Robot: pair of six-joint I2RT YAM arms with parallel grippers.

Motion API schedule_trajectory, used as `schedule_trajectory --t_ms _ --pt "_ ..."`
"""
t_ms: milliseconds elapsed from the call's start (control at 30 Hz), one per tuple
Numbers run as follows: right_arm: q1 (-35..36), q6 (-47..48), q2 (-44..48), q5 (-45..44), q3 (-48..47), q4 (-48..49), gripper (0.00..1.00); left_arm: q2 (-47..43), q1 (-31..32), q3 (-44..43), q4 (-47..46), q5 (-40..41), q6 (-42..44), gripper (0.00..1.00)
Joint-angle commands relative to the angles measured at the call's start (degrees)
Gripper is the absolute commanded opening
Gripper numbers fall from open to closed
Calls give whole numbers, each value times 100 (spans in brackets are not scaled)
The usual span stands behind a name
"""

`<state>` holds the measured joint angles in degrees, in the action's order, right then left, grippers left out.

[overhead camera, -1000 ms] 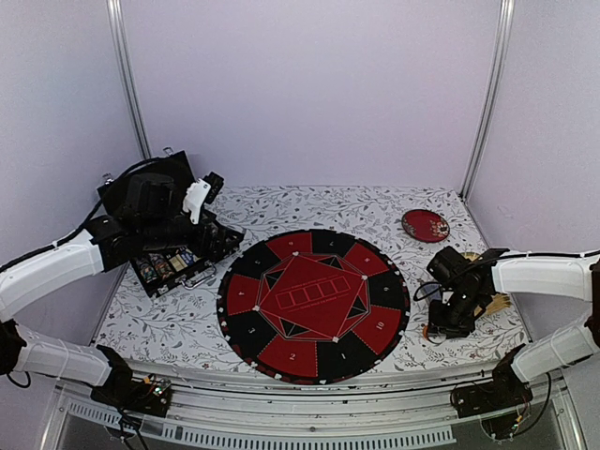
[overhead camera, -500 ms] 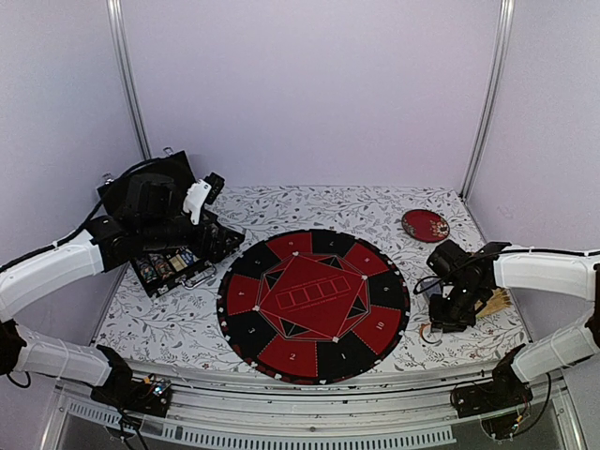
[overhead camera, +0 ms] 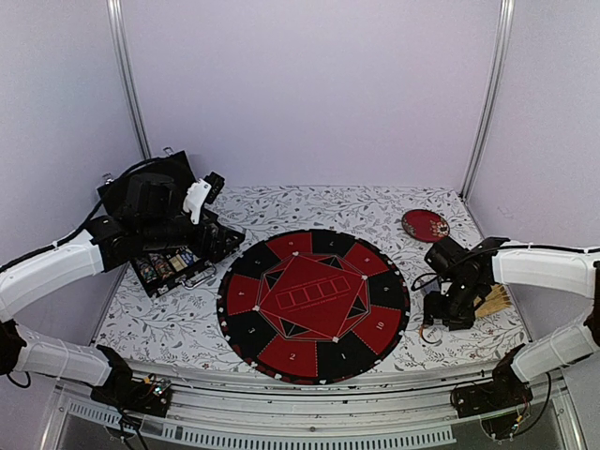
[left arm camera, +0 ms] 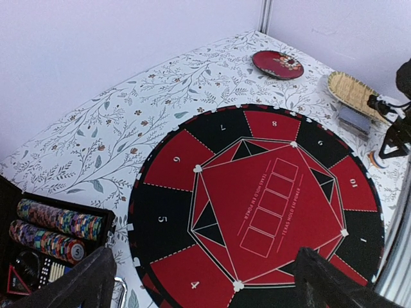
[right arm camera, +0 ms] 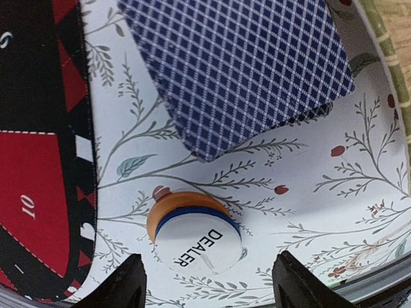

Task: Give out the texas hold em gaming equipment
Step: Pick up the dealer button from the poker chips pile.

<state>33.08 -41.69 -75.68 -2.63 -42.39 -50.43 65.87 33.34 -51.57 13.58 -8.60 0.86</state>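
The button discs (right arm camera: pixel 196 239) stand in a stack of 3, orange below, blue in the middle and a white one marked DEALER on top. They are on the flowered tablecloth (right arm camera: pixel 308 192), near the rim of the round red and black game mat (right arm camera: pixel 38 160). The right gripper (right arm camera: pixel 204 282) hangs above them, released, with its 2 fingers (right arm camera: pixel 122 285) spread wide. The stack lies between the fingers and touches neither of them. Just beyond the stack lies the deck of playing cards (right arm camera: pixel 237 70), backs up, close to the discs but apart from them. The poker chips (left arm camera: pixel 58 221) lie in 2 rows inside the black case (left arm camera: pixel 8 199) at the left side of the table, beside the game mat. The left gripper (left arm camera: pixel 205 282) is held above that side, also released, fingers far apart, with nothing between them. At the far right are the dark red plate (left arm camera: pixel 277 64) and the straw mat (left arm camera: pixel 356 90), and the deck lies just beside the straw mat.
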Motion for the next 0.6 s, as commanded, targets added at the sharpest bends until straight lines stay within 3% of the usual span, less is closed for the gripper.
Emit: schedule_trajectory --t_ms 0,100,267,567 --pt "48 66 -353 -63 12 164 72 -96 57 90 -114 -84 43 98" --pt "48 108 -528 -62 89 296 72 -89 58 99 -124 -80 39 98" --pt "49 104 -574 -45 193 437 60 -91 58 103 -127 -94 44 98" --pt "49 152 -635 95 248 547 60 -91 58 103 -126 -90 54 98"
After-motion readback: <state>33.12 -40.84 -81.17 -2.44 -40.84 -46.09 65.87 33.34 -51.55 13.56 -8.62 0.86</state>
